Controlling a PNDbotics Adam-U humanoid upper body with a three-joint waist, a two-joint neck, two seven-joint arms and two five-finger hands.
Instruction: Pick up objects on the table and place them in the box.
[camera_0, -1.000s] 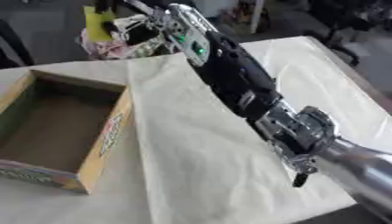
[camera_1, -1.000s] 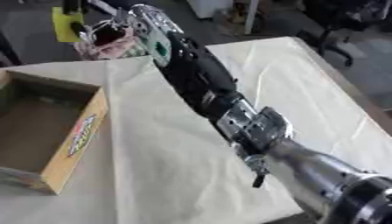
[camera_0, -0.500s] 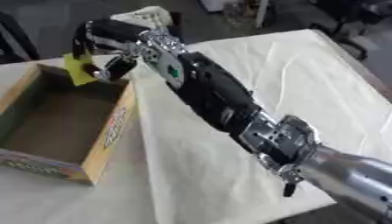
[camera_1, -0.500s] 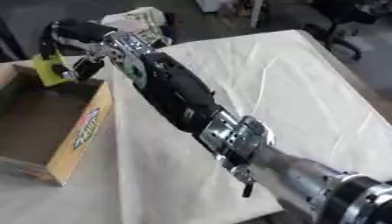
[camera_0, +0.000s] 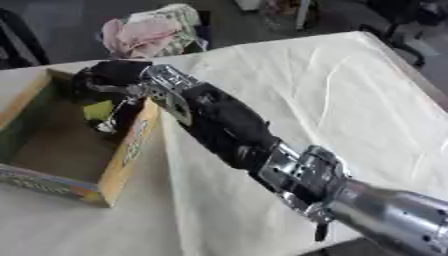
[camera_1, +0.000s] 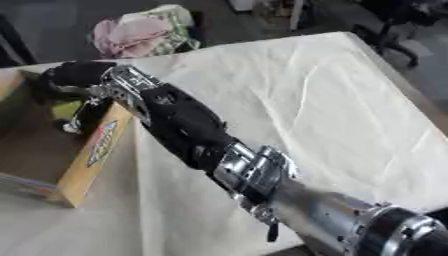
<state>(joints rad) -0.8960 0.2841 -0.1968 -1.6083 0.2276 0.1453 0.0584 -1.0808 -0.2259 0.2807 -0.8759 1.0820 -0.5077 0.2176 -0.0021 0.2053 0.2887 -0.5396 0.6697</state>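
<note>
Right hand (camera_0: 109, 80), black with silver parts, reaching from the lower right across the cream cloth-covered worktop (camera_0: 332, 95) to a point over the open cardboard box with yellow printed sides (camera_0: 122, 165). The hand's fingers have opened, letting go of a small yellow-green object (camera_0: 98, 110), which is just below the palm, inside the box's opening and close to its right wall; whether the object touches the box floor cannot be told, as the view there is blurred. A small pale rounded part (camera_0: 105, 127) shows beneath the object. The box stands at the left of the worktop, its brown interior otherwise showing only bare floor. Beyond the far edge of the worktop lies a heap of pink and pale patterned fabric (camera_0: 149, 32).
</note>
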